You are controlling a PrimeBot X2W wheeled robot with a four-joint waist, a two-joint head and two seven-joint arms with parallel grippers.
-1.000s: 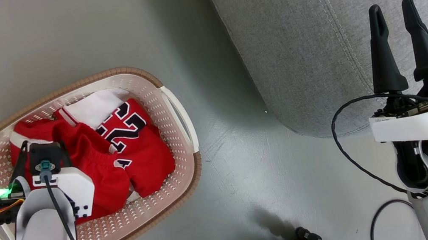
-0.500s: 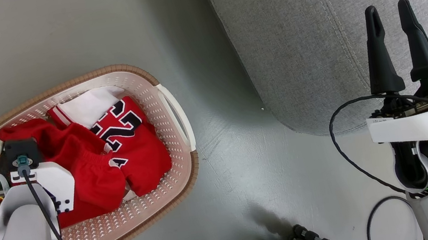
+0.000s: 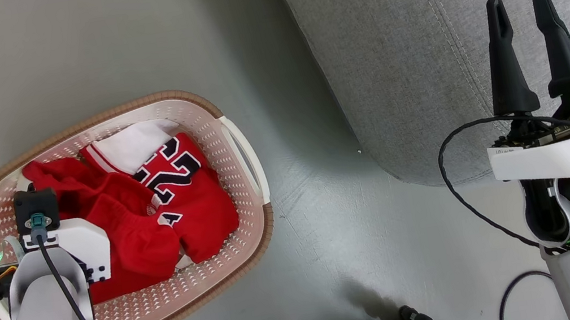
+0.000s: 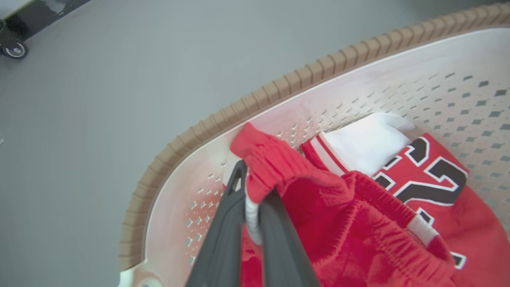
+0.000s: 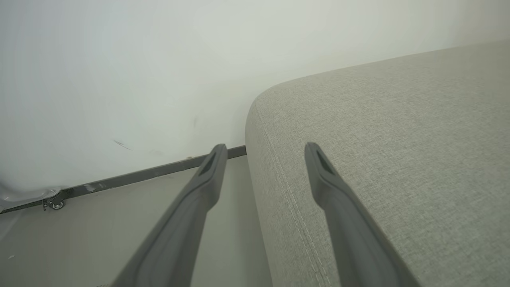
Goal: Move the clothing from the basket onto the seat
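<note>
My left hand [image 4: 255, 186] is pressed together on a fold of the red shorts [image 4: 318, 215]. My two dark fingers [image 4: 223, 231] pinch the gathered elastic edge, and a strip of white trim is squeezed between them. The pinched cloth bunches up over my fingertips and lies close against the inner wall of the basket [image 4: 239, 116], just under its ribbed brown rim. From the head view my own pale wrist covers those fingers, so the wrist view alone shows me the grip.

The shorts spread away from my fingers in a crumpled heap across the basket's middle. Beside them, partly under their edge, lies the jersey [image 4: 438, 187], red with black, white-edged numbers and a white part turned up at its top. All the clothing is inside the basket, which stands on the grey floor [image 3: 72, 45], near the seat [image 3: 416, 47] but apart from it.

My right hand [image 3: 517, 3] is spread wide and grips nothing. Its fingers point up over the rounded, stitched corner of the grey seat, with bare fabric beneath them. A black cable [image 3: 463, 200] loops from that wrist. Past the seat's corner, the right wrist view shows a pale wall [image 5: 119, 59] and a small caster wheel [image 5: 55, 204] at its foot.
</note>
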